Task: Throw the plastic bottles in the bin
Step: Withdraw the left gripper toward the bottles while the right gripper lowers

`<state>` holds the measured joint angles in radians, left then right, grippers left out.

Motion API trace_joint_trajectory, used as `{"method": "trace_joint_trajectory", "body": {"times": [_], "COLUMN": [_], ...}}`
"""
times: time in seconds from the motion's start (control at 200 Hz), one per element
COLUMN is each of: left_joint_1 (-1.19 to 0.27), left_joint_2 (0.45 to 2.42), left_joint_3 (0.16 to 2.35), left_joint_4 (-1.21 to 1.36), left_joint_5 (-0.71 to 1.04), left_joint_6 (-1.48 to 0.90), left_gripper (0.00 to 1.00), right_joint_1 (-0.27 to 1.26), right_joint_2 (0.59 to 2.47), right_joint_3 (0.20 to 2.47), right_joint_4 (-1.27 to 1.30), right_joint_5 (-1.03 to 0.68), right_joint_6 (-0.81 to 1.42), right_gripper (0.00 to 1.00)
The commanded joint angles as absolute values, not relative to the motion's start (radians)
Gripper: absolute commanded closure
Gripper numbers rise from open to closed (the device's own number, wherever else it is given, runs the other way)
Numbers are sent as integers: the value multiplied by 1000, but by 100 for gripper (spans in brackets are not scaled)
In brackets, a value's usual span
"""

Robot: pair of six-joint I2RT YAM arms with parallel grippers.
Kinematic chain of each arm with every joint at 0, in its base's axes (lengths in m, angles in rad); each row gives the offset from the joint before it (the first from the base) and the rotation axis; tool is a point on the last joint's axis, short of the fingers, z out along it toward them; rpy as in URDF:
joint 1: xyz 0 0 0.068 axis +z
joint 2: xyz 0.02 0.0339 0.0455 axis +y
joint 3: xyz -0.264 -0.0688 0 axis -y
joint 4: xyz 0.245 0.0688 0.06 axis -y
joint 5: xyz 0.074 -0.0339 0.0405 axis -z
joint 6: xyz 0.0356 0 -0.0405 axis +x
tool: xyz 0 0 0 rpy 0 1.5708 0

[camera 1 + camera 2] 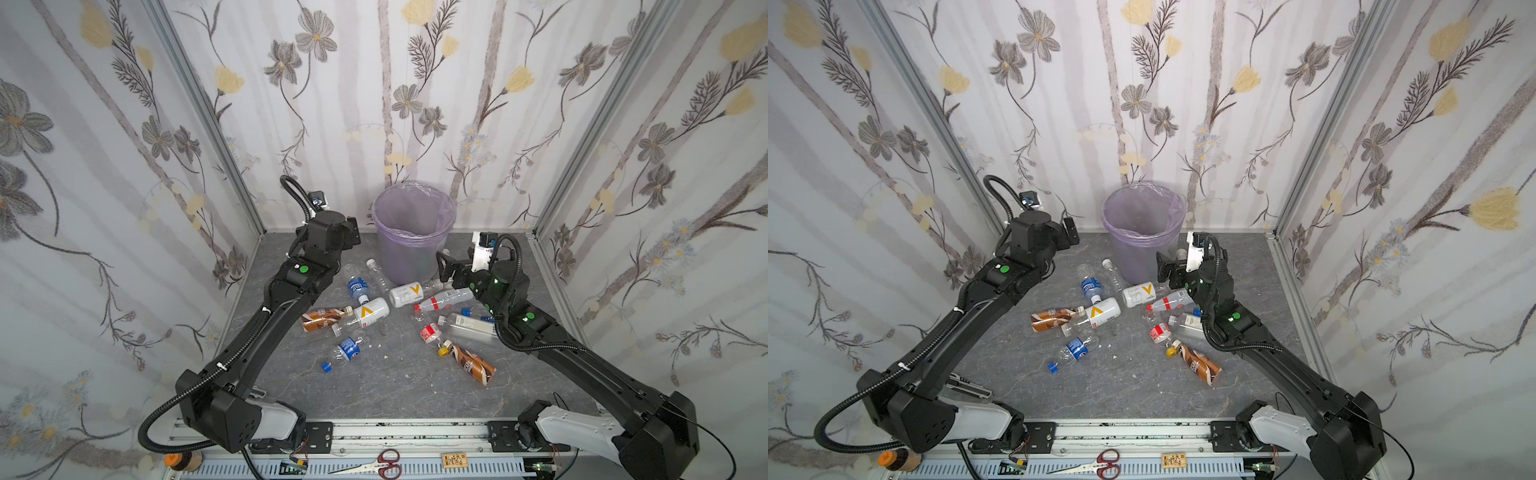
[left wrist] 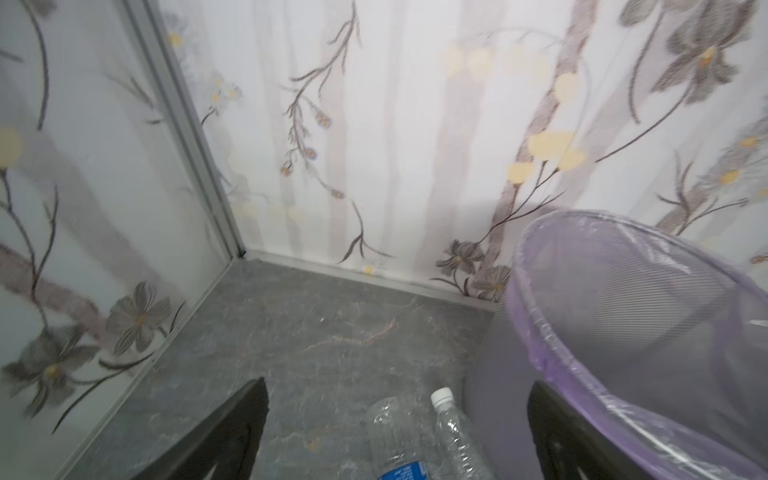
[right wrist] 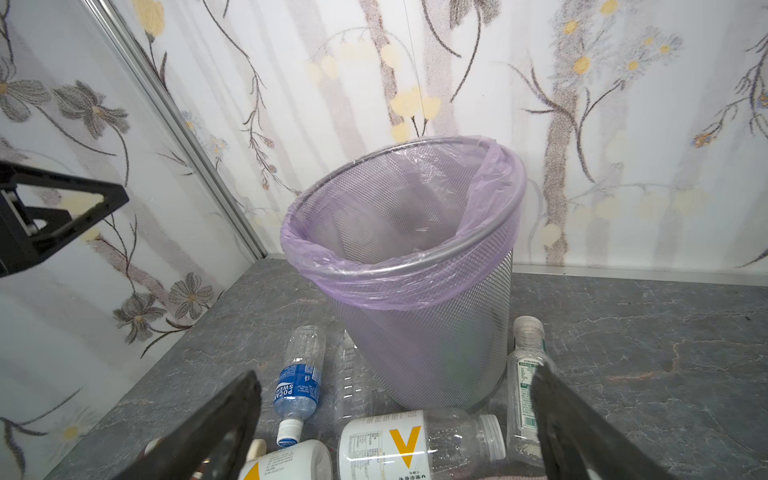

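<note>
Your left end effector and right end effector stood wide apart and empty; the plastic bottles lay scattered on the surface before the bin, which looked empty, so the task seemed hardly begun

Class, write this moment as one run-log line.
left jaws: open, empty | right jaws: open, empty | plastic bottles: lying on table | bin: upright

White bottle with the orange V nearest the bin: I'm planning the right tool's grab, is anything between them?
Nothing visible. The open right tool faces the white plastic bottle with orange V; a clear green-labelled bottle lies beside it.
</note>
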<state>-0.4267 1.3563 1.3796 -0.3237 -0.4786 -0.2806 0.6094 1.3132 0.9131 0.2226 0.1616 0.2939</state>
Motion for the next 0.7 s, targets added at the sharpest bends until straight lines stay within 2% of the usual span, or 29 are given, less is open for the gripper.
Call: {"method": "trace_joint_trajectory", "body": {"times": [0.0, 0.145, 0.395, 0.694], "left_joint_1": [-345, -256, -250, -251], "left_joint_2": [1341, 1338, 1318, 1262], "left_joint_3": [1341, 1235, 1092, 982], "left_joint_4": [-476, -603, -601, -459], "left_joint_5": [-366, -240, -103, 150], "left_joint_6": [-444, -540, -646, -668], "left_gripper": [0, 0, 0, 0], "right_joint_1": [639, 707, 762, 804], "right_joint_2": [1341, 1398, 1509, 1588], "right_joint_3": [926, 959, 1005, 955], "right_joint_4": [230, 192, 89, -46], "right_joint_5": [127, 148, 172, 280], "right_joint_6": [263, 186, 189, 234], "right_gripper": [0, 0, 0, 0]}}
